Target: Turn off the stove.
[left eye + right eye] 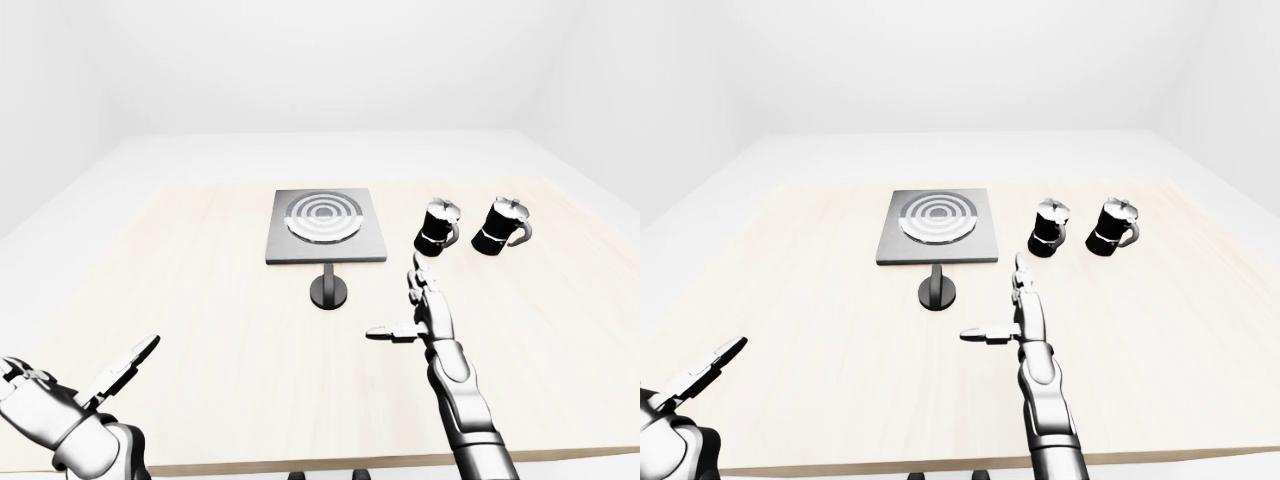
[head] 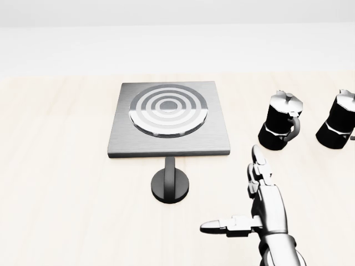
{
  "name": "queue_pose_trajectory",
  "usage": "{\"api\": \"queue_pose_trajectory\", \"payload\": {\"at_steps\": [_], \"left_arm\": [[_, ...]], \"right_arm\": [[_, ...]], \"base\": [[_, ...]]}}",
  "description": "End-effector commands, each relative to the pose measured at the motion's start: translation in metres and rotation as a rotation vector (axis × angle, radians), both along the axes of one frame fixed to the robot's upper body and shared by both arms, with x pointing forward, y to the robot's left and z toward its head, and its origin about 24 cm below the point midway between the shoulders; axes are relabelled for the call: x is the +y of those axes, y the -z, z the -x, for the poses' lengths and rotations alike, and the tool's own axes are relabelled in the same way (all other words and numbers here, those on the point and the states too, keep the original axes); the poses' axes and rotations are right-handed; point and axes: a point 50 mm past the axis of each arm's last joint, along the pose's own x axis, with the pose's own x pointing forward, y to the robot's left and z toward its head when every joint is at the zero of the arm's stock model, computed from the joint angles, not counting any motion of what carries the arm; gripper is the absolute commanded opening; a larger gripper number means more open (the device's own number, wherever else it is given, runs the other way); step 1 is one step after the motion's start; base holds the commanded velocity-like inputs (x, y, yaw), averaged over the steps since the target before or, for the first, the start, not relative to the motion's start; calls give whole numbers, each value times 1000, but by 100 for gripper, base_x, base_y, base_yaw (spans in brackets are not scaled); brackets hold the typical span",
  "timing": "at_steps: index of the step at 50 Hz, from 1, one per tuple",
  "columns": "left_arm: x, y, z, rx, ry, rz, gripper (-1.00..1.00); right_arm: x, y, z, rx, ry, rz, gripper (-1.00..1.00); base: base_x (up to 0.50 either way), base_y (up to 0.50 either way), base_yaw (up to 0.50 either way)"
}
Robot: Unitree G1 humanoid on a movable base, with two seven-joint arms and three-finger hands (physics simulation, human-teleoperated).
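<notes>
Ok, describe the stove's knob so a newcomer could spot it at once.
Find the square grey stove with ringed burner on the wooden table. Just below its bottom edge in the head view sits the knob: a dark round disc with an upright bar, unlike the two handled moka pots rightward.

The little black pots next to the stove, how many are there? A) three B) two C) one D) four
B: two black moka pots stand side by side on the wooden table, to the right of the stove in the left-eye view, and no others show.
</notes>
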Motion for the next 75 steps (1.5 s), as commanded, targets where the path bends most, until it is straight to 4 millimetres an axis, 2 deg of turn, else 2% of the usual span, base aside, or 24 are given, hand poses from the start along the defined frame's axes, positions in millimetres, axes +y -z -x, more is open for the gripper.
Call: {"api": "queue_pose_trajectory", "payload": {"at_steps": [1,9,11,15,31,44,52,57,67,75], "left_arm": [[0,-3,0,-23,10,6,100],[0,-5,0,-28,10,-2,100],[1,-5,0,-29,10,1,100],[1,-5,-1,-28,10,3,100],[1,-6,0,-34,9,15,100],[1,-6,0,-39,8,17,100],[1,-8,2,-41,8,19,100],[2,-7,1,-41,8,18,100],[2,-7,1,-42,7,20,100],[2,-7,1,-41,8,17,100]], "right_arm": [[-1,-1,0,5,17,-2,100],[25,11,-22,55,-63,3,100],[33,22,-29,117,-86,11,100],[45,25,-36,143,-129,10,100],[75,28,-46,187,-223,20,100],[86,27,-48,193,-264,32,100],[89,8,-46,90,-273,34,100],[94,5,-44,70,-285,36,100],[98,9,-43,94,-303,38,100],[105,26,-39,178,-331,35,100]], "base": [[0,0,0],[0,0,0],[0,0,0],[0,0,0],[0,0,0],[0,0,0],[0,0,0],[0,0,0],[0,0,0],[0,0,0]]}}
